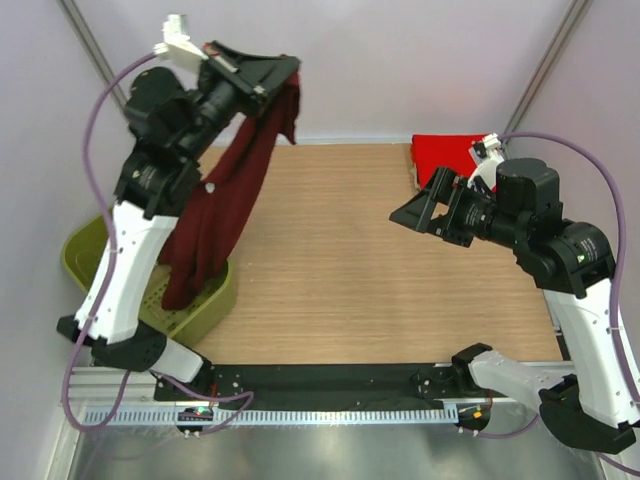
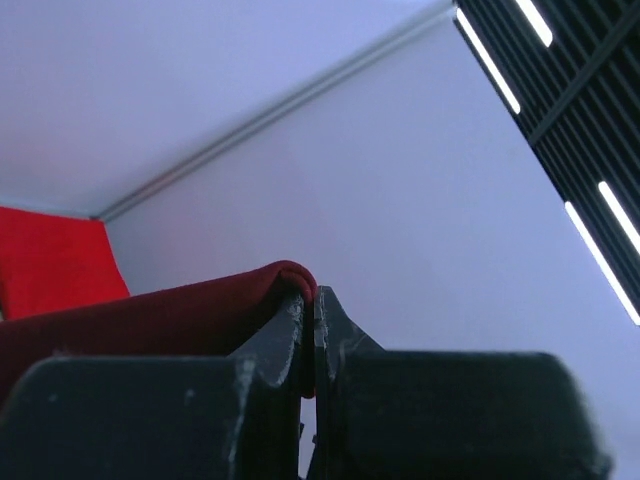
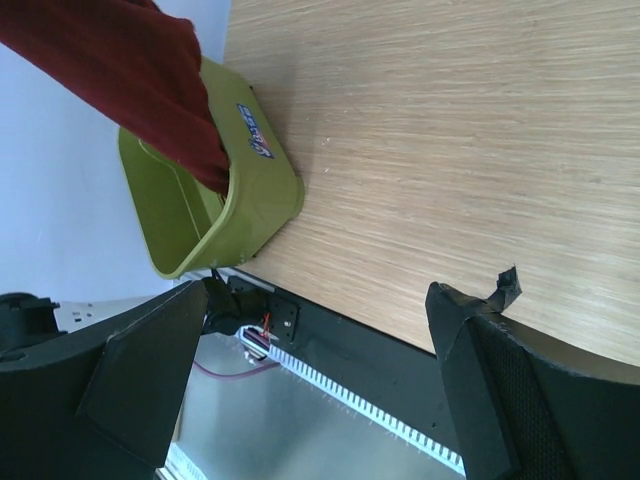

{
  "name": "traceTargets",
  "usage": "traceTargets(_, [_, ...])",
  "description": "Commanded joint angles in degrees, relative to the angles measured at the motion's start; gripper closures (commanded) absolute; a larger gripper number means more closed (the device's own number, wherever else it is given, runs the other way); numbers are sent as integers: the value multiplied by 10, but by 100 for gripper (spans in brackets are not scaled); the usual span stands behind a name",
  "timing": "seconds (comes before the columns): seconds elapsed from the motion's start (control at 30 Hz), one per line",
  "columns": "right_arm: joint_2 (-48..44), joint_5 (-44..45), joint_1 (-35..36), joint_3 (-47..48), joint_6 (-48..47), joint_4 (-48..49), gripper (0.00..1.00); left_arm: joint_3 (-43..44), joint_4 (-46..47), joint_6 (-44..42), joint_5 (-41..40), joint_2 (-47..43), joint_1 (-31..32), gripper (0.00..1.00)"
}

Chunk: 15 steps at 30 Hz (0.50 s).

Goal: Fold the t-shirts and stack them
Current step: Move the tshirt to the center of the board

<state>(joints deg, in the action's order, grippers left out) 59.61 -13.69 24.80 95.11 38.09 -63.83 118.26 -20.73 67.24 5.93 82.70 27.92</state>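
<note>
My left gripper (image 1: 285, 68) is raised high at the back left and is shut on the dark maroon t-shirt (image 1: 222, 205). The shirt hangs down from it, its lower end reaching into the olive-green basket (image 1: 205, 310). In the left wrist view the maroon cloth (image 2: 160, 310) drapes over the closed fingertips (image 2: 310, 295). A bright red t-shirt (image 1: 440, 155) lies folded at the back right of the table. My right gripper (image 1: 412, 212) hovers open and empty over the right middle of the table, in front of the red shirt. In the right wrist view the maroon shirt (image 3: 120, 60) hangs into the basket (image 3: 250, 190).
The wooden table (image 1: 350, 270) lies between the arms. The basket sits at the table's left edge beside the left arm. A black strip and a metal rail (image 1: 330, 410) run along the near edge. Pale walls close the back and sides.
</note>
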Motion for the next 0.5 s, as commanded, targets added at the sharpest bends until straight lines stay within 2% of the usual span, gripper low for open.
traceTargets(0.0, [-7,5,2,-7,-3,30,0,78,61,-23,63,53,64,100])
traceTargets(0.2, [-16,10,2,-17,0,36,0,134,88,-18,80,91,100,100])
traceTargets(0.47, [-36,-3,2,-49,8,73,0,172,133,5,50,115,139,100])
